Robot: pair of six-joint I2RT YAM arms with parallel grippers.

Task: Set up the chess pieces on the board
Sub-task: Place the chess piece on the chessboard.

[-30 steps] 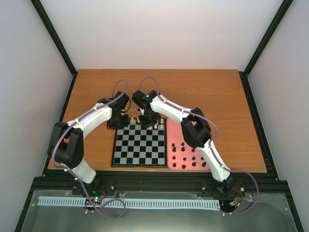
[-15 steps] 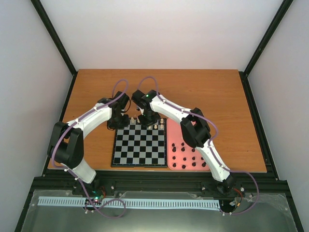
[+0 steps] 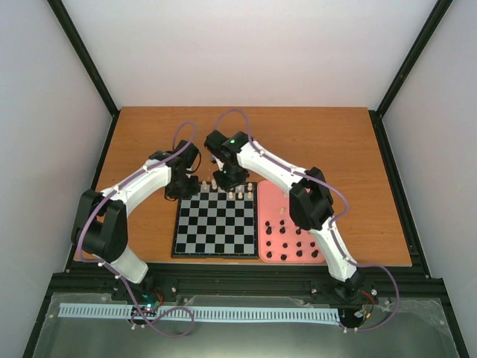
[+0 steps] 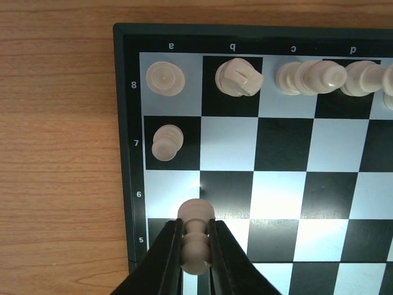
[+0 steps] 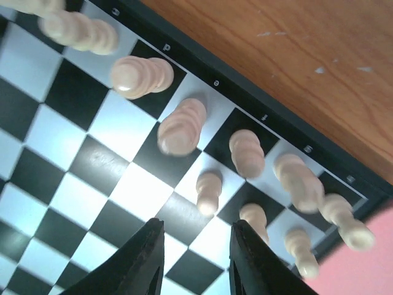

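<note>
The board [image 3: 216, 221] lies flat on the wooden table, with cream chess pieces [image 3: 230, 194] along its far edge. My left gripper [image 4: 196, 246] is shut on a cream pawn [image 4: 196, 236] above the board's left edge near rows 5 and 6. In the left wrist view, row 8 holds a rook [image 4: 166, 80] and more cream pieces, and one pawn [image 4: 166, 142] stands on a7. My right gripper [image 5: 195, 246] is open and empty above the far row. Below it stand several back-row pieces [image 5: 182, 127] and three pawns [image 5: 208, 192]. Black pieces [image 3: 291, 242] lie on the pink tray [image 3: 262, 253].
The pink tray sits against the board's right side. Bare wooden table [image 3: 313, 142] lies beyond the board. Black frame rails [image 3: 246, 280] run along the near edge.
My right arm has risen a little, its gripper now open and empty over the far row. My left arm has hardly moved and still holds its pawn.
</note>
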